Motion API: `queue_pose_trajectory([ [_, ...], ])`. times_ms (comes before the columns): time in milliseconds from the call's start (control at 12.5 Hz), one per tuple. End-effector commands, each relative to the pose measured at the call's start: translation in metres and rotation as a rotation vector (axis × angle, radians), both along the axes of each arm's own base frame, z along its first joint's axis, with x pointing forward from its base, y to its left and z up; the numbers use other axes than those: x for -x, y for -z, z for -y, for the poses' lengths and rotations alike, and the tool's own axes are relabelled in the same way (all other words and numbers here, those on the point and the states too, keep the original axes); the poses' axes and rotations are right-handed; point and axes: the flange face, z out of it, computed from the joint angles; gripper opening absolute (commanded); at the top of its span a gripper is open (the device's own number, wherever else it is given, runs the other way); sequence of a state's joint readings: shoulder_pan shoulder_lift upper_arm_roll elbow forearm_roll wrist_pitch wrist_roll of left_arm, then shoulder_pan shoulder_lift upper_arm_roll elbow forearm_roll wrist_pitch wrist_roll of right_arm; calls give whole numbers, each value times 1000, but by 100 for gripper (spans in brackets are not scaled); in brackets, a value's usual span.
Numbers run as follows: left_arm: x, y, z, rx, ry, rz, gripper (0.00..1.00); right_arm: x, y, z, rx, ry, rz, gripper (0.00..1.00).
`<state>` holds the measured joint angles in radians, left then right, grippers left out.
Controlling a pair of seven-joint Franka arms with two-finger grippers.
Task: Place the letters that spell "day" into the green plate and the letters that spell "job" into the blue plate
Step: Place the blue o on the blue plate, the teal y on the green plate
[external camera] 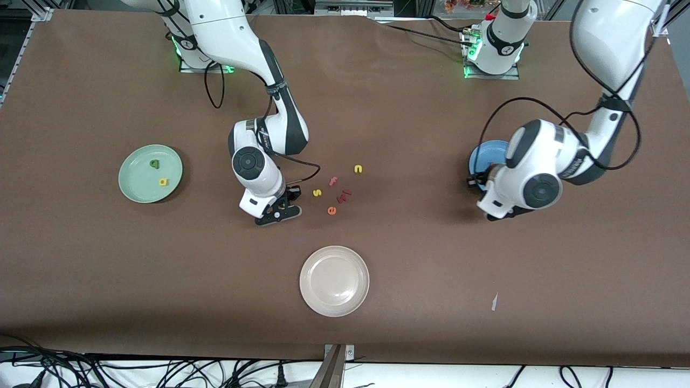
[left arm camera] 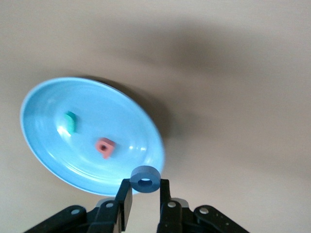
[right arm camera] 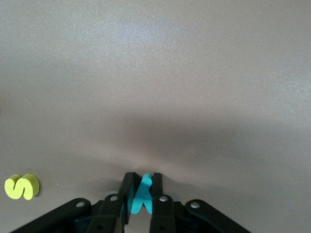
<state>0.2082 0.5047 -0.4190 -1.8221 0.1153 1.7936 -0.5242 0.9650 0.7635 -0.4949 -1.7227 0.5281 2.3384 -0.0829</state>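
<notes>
right gripper point(right arm camera: 141, 193) low over table beside yellow s point(right arm camera: 22, 187), clenched on teal y point(right arm camera: 142, 195) | left gripper point(left arm camera: 145, 194) over blue plate point(left arm camera: 43, 145) rim, grasping blue o point(left arm camera: 145, 179) | j point(left arm camera: 71, 121), b point(left arm camera: 105, 147) in blue plate | two letters in green plate point(external camera: 132, 183) at right arm's end

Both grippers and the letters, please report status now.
Left gripper shut on blue "o" near blue plate. Right gripper shut on teal "y", at table. Nothing blocking.
</notes>
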Motion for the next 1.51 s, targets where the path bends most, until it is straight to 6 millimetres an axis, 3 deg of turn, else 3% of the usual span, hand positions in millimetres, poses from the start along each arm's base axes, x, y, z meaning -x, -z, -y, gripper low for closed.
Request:
queue_pose_trajectory([
  [0,4,27,-20,45,50,-51,6,-3,-3,-4,-12,-2,0,12],
  [239,18,57,-15,53,60,-107,13,-10,-14,5,-15,13,-22,6],
  [319,18,58,-15,54,60,-109,41,-14,-20,14,-7,18,-32,6],
  [399,17,58,-17,53,55,-107,99,-20,-28,26,0,29,-43,6],
  [558,14,53,-18,48,43,-103,100,-32,-53,47,5,20,-78,4],
  [717,5,33,-20,41,42,-88,100,-43,-77,80,0,20,-108,2],
  [1116,-46,-74,-15,39,58,-21,100,-58,-119,209,34,28,-220,2],
  [1435,-70,-155,-15,94,158,130,100,-62,-102,330,47,186,-275,2],
])
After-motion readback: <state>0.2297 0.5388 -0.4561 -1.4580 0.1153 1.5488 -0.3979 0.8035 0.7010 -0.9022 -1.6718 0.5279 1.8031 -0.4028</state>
